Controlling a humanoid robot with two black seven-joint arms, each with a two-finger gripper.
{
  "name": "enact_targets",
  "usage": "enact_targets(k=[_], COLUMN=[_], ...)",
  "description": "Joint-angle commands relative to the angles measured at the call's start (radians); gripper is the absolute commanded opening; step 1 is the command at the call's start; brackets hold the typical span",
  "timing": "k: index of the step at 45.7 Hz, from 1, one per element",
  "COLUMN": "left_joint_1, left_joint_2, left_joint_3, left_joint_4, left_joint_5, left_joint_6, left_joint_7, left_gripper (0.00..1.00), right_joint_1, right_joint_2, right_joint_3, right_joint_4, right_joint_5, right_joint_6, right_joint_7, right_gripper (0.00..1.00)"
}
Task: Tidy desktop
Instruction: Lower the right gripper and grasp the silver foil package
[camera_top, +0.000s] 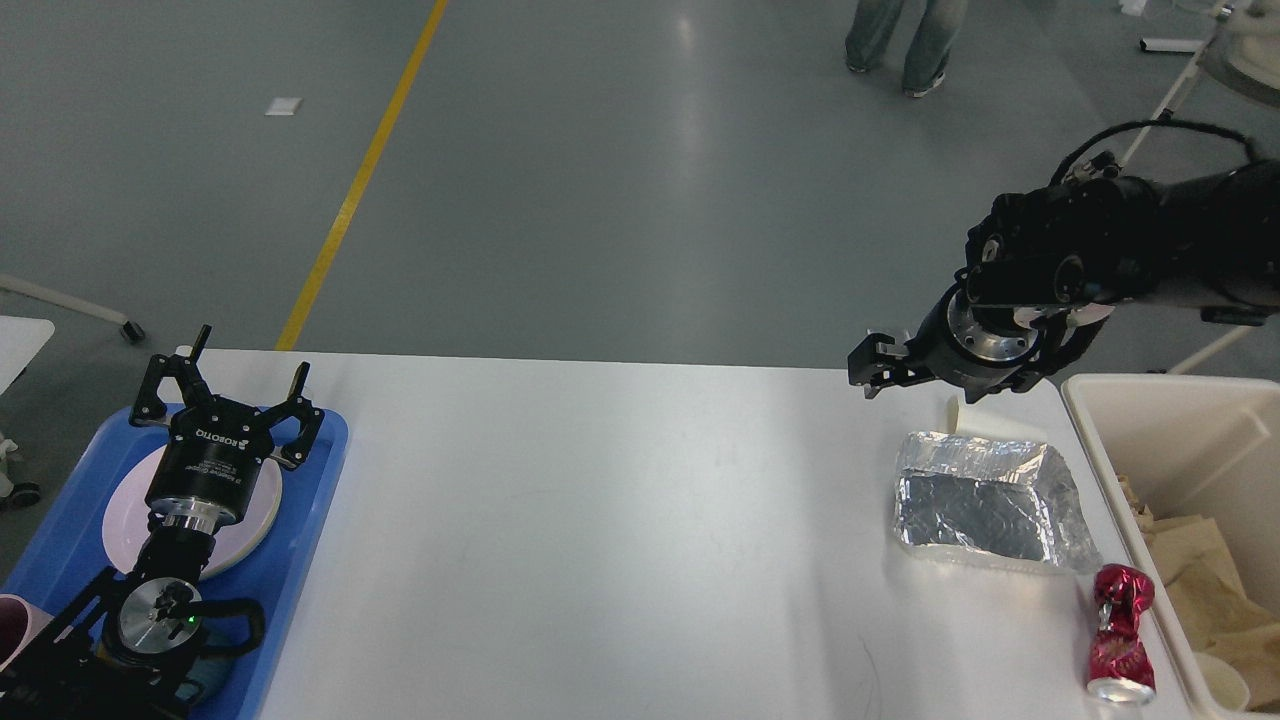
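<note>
The white desktop (620, 520) fills most of the lower half of the head view. At its right end lie a crumpled foil tray (985, 500), a crushed red can (1120, 635) near the front edge, and a paper cup (958, 412) on its side, partly hidden behind the foil. My right gripper (918, 382) hangs open and empty above the desk's far right edge, high over the paper cup. My left gripper (230, 388) is open and empty above a pale plate (250, 515) on the blue tray (60, 530).
A beige bin (1100, 430) holding brown paper and a cup stands off the desk's right end. A pink cup (15, 625) sits at the tray's front left. A person's legs (905, 40) stand on the floor behind the desk.
</note>
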Motion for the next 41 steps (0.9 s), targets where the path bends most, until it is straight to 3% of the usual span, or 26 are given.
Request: enact_targets(k=[1, 19, 27, 41], left_joint_1=[0.0, 0.0, 0.0, 0.0], left_joint_2=[0.0, 0.0, 0.0, 0.0], left_joint_3=[0.0, 0.0, 0.0, 0.0], left_joint_4=[0.0, 0.0, -0.002, 0.0], left_joint_5=[0.0, 0.0, 0.0, 0.0], left_joint_6=[0.001, -0.001, -0.001, -0.001], left_joint_7=[0.0, 0.0, 0.0, 0.0], left_gripper=[0.96, 0.96, 0.96, 0.96], right_joint_1=[-0.189, -0.508, -0.619, -0.648], right_joint_2=[0.043, 0.107, 0.149, 0.149], right_joint_3=[0.0, 0.011, 0.006, 0.011], right_joint_4=[-0.162, -0.524, -0.593, -0.595], right_joint_5=[-0.001, 0.003, -0.016, -0.014], right_joint_6=[-0.05, -0.158, -0.185, -0.181], right_joint_7=[0.0, 0.0, 0.0, 0.0], right_gripper=[1.0, 1.0, 0.99, 0.99])
